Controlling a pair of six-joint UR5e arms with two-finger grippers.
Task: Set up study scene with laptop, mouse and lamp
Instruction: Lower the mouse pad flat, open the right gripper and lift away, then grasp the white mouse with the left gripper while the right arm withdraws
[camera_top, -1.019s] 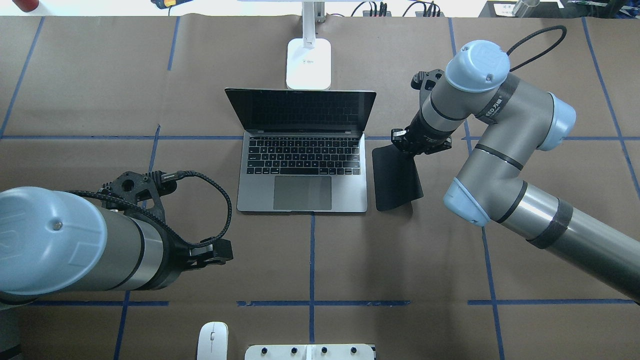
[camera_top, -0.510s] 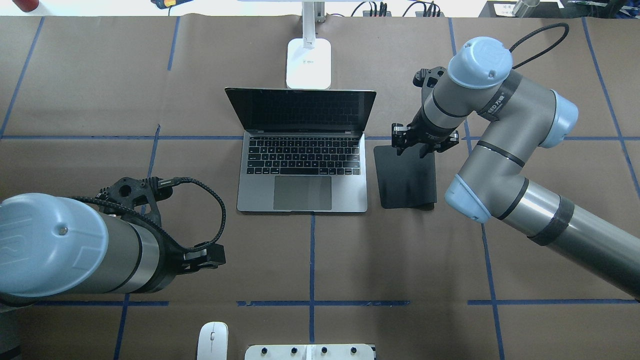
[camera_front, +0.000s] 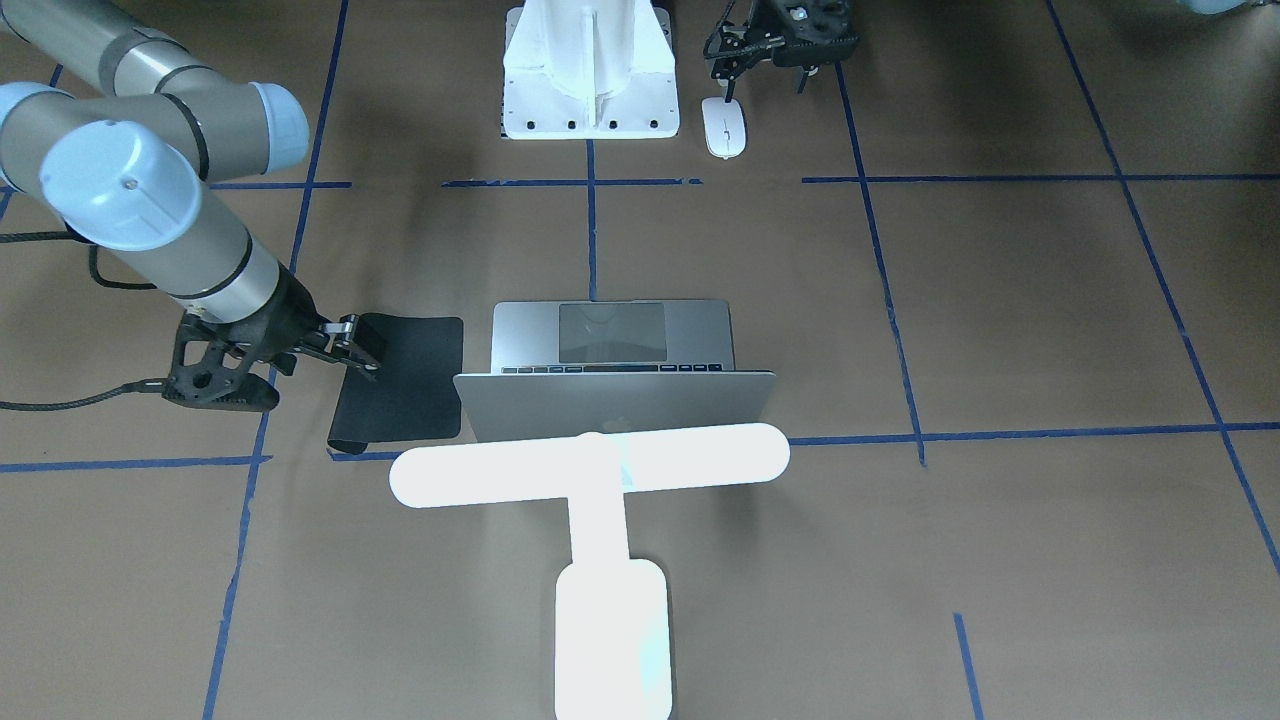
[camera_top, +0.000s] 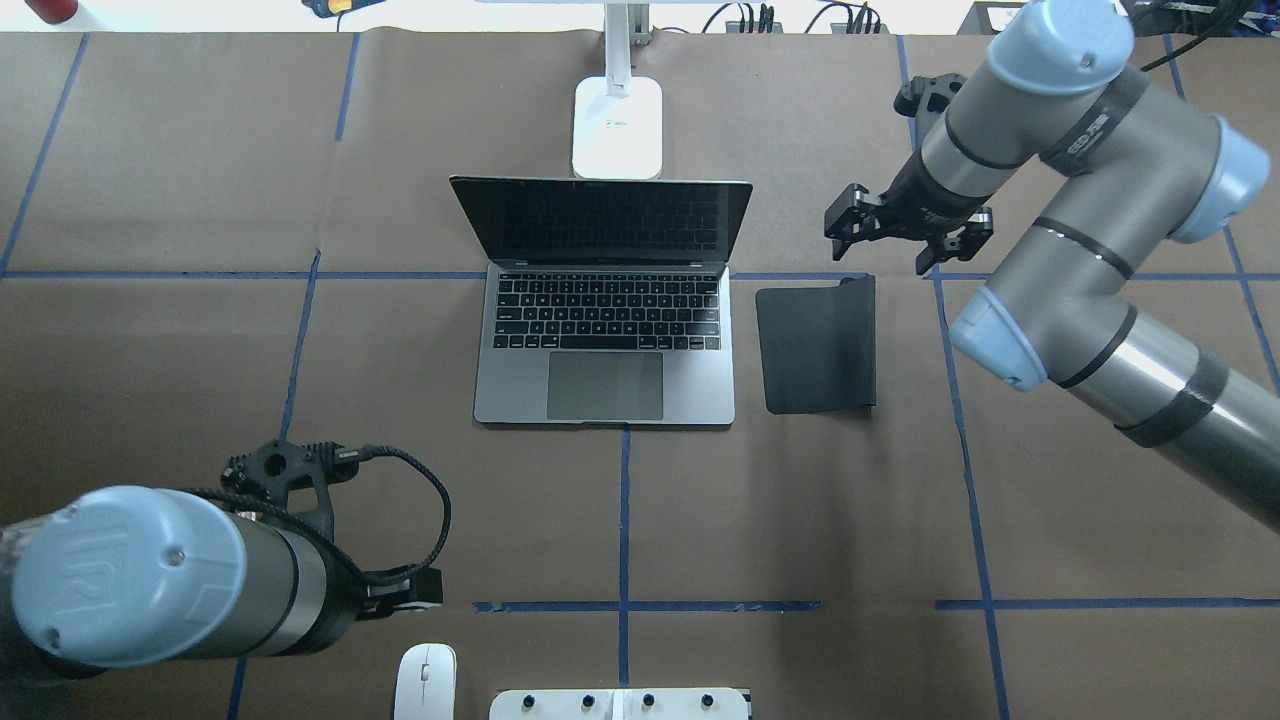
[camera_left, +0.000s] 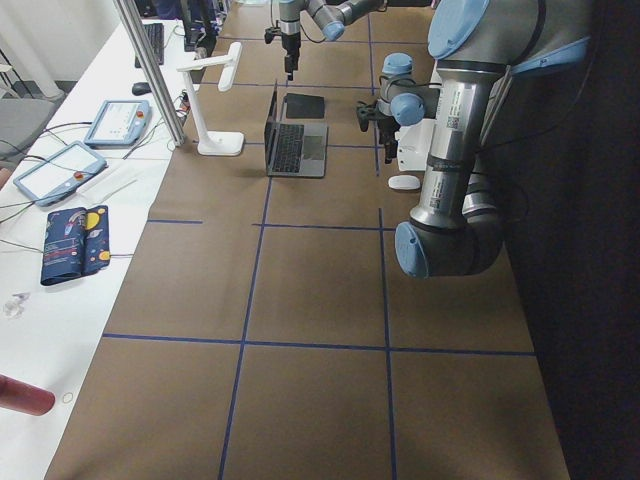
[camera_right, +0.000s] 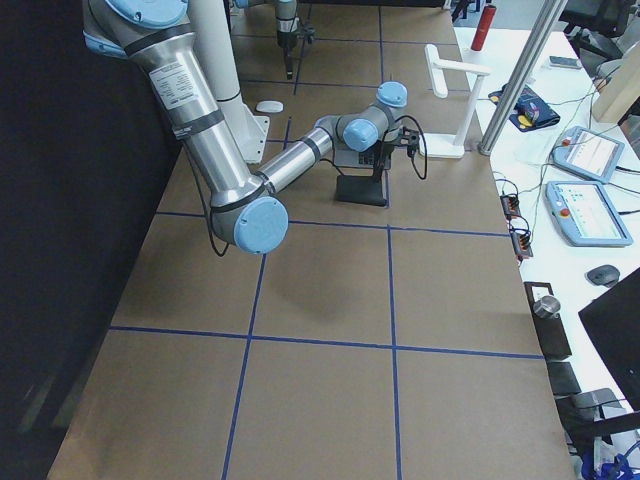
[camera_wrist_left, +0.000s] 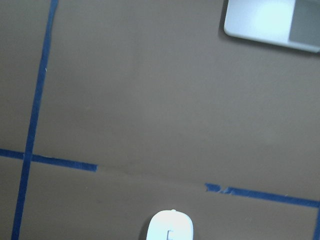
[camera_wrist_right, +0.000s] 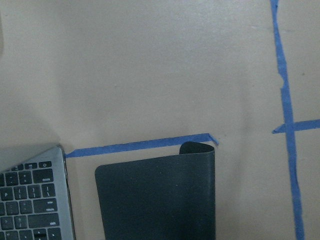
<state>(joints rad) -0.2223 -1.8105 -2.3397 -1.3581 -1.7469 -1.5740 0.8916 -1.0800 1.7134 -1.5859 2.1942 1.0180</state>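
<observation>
**Cut-offs and blind spots**

Overhead: lamp (camera_top: 617, 128) loses its head past the top edge. The mouse (camera_top: 425, 682) is clipped at the bottom. Left wrist view: mouse half gone below the frame, laptop (camera_wrist_left: 272, 22) only a corner. Front-facing: the lamp's glare blanks its own surface and covers part of the laptop lid. The left hand (camera_front: 765, 88) is cropped at top.

right tool (camera_top: 905, 238) spread wide, empty.

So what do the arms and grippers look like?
Left arm and right arm: silver-grey tubes, pale blue joint caps; the right has black bands and lettering. Left gripper and right gripper: black, two-fingered. A braided black cable loops off the left wrist.
</observation>
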